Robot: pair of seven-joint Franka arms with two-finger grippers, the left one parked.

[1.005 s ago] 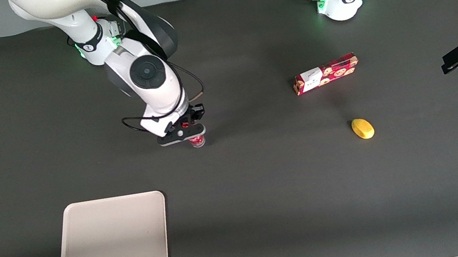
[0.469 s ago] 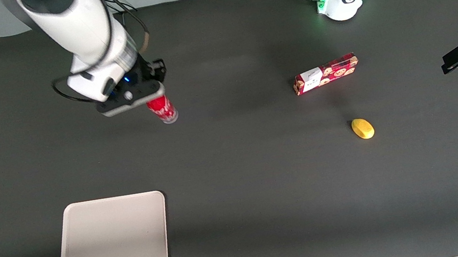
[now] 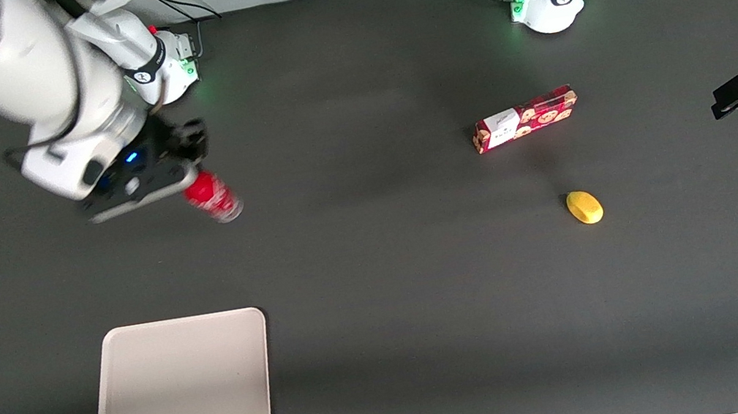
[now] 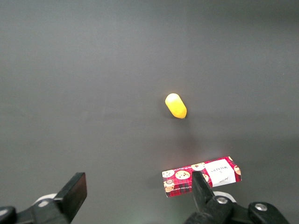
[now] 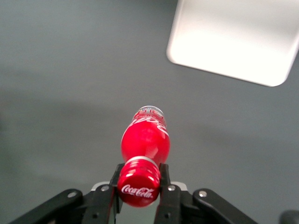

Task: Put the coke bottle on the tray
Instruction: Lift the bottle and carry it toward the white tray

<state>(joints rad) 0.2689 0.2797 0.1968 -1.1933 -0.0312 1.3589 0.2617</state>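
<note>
My right gripper [image 3: 191, 185] hangs high above the table, shut on the cap of the coke bottle [image 3: 213, 197]. The small red bottle has a red cap, white lettering and a clear base, and it dangles tilted below the fingers. In the right wrist view the gripper [image 5: 139, 179] pinches the cap, and the coke bottle [image 5: 145, 137] points down at the bare mat. The tray [image 3: 182, 382], a flat beige rectangle with rounded corners, lies nearer the front camera than the bottle. A corner of the tray [image 5: 233, 37] also shows in the wrist view.
A long red cookie box [image 3: 525, 118] and a yellow lemon-like object [image 3: 584, 207] lie toward the parked arm's end of the table. The same cookie box [image 4: 202, 176] and yellow object [image 4: 176, 106] show in the left wrist view. Dark mat covers the table.
My gripper lifted the coke bottle off the mat and carried it up and sideways toward the working arm's end of the table. The tray, box and yellow object have not moved.
</note>
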